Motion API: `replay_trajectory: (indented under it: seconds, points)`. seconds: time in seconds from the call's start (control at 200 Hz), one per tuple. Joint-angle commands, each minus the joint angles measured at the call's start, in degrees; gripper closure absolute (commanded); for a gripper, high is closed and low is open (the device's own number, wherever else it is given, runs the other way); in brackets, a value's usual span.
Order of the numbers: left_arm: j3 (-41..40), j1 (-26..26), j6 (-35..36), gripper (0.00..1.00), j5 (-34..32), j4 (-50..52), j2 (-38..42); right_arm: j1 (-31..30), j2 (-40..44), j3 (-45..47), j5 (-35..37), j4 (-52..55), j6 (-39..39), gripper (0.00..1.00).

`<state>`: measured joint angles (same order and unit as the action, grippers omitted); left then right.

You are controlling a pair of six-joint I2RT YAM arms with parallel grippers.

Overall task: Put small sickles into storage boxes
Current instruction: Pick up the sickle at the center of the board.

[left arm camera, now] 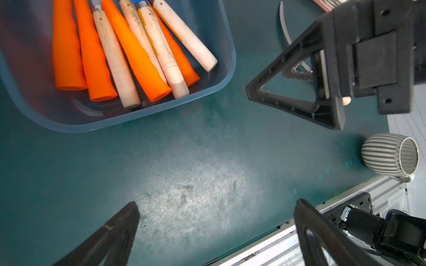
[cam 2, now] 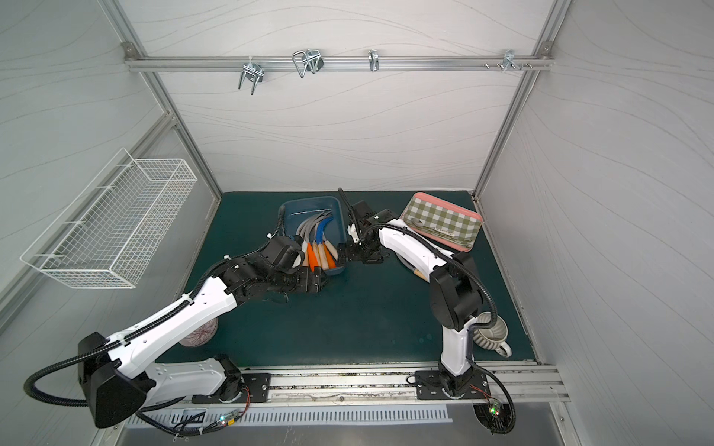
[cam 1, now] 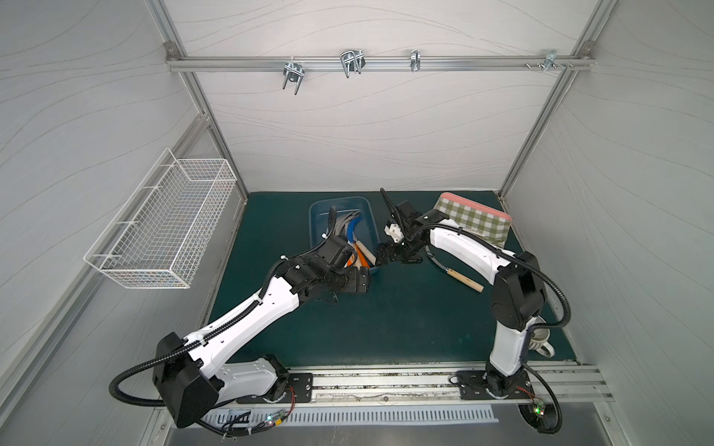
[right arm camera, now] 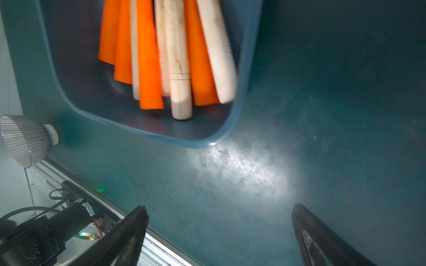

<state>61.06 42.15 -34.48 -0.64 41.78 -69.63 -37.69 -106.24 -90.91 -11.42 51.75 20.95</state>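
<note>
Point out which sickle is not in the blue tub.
The wood-handled sickle lying on the green mat, apart from the blue tub; the other sickles all lie inside it.

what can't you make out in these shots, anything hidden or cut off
Sickle on the mat: blade mostly under the right arm in both top views.
Sickles in the blue tub: blades cut off by the frame edge in both wrist views, some handles covered by the left arm in both top views; no sure count.
Patterned bowl: mostly behind the left arm in a top view.
Right wrist view: handles blurred.
</note>
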Motion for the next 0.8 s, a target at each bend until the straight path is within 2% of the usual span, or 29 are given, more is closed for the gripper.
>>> replay_trajectory:
  seconds: [0.0, 0.39, 0.795]
  points:
    - [-0.6, 1.6, -2.7, 0.01, -2.0, -3.2, -0.4, 1.4, 3.2, 2.5, 2.7, 0.5, -0.5, 0.01]
    - [-4.4, 5.8, -3.8, 0.01, -2.6, -7.3, -0.4, 7.7, 6.5, 11.2, 9.4, 0.4, 0.2, 0.01]
    - [-4.8, 7.1, -2.6, 0.01, -2.1, -7.4, -1.1, 16.0, 5.7, 16.9, 15.8, -2.4, 0.6, 0.01]
